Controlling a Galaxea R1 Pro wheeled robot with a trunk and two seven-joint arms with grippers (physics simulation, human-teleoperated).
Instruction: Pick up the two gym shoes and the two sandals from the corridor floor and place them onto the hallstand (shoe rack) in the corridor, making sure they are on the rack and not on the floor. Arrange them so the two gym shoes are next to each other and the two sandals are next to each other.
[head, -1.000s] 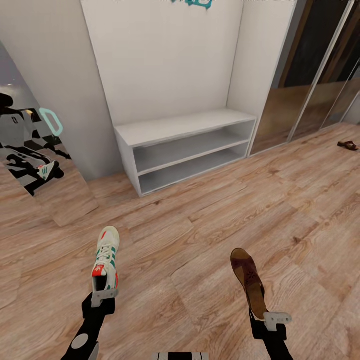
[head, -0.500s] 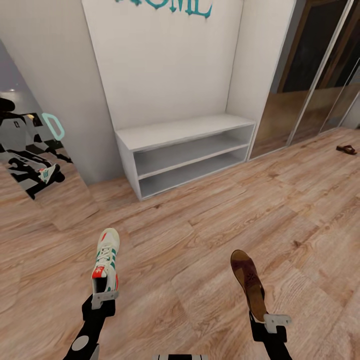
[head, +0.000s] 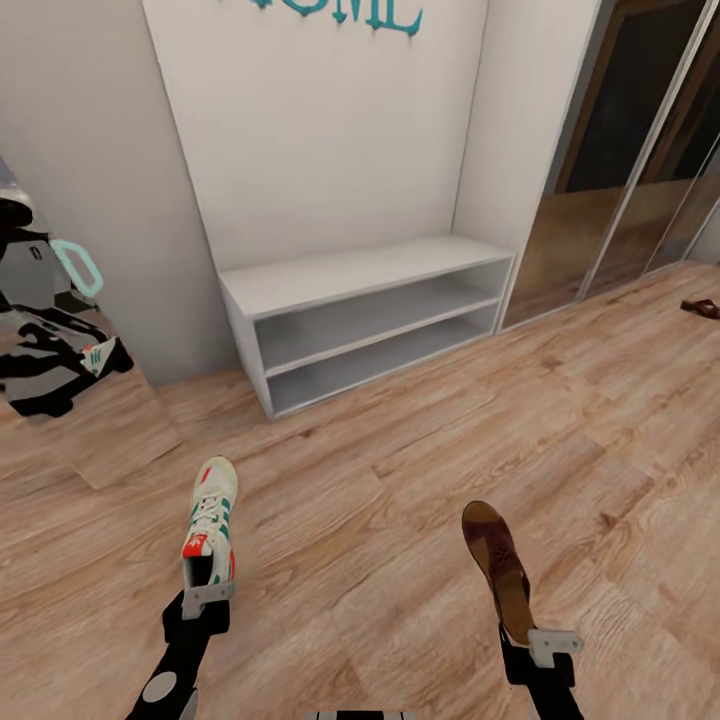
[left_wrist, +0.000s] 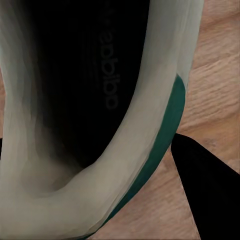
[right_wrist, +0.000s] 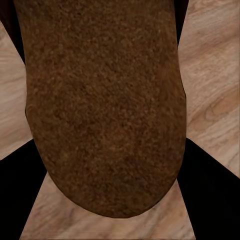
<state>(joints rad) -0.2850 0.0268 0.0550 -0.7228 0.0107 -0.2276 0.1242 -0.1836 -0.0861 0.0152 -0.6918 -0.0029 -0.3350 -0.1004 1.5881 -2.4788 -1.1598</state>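
1. The left gripper (head: 207, 596) is clamped on the heel of a sneaker (head: 210, 522), held out over the floor (head: 400, 470), toe pointing far.
2. The right gripper (head: 552, 643) grips the heel of a sandal (head: 497, 566), toe far.
3. The rack (head: 365, 320) stands against the far wall, well apart from both.
4. A second sandal (head: 700, 308) lies on the floor far right.

Matt wood-grain floor (head: 420, 470), grainy leather-look sandal (right_wrist: 102, 100)

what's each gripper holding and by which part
Left gripper holds a gym shoe by its heel; right gripper holds a sandal by its heel end.
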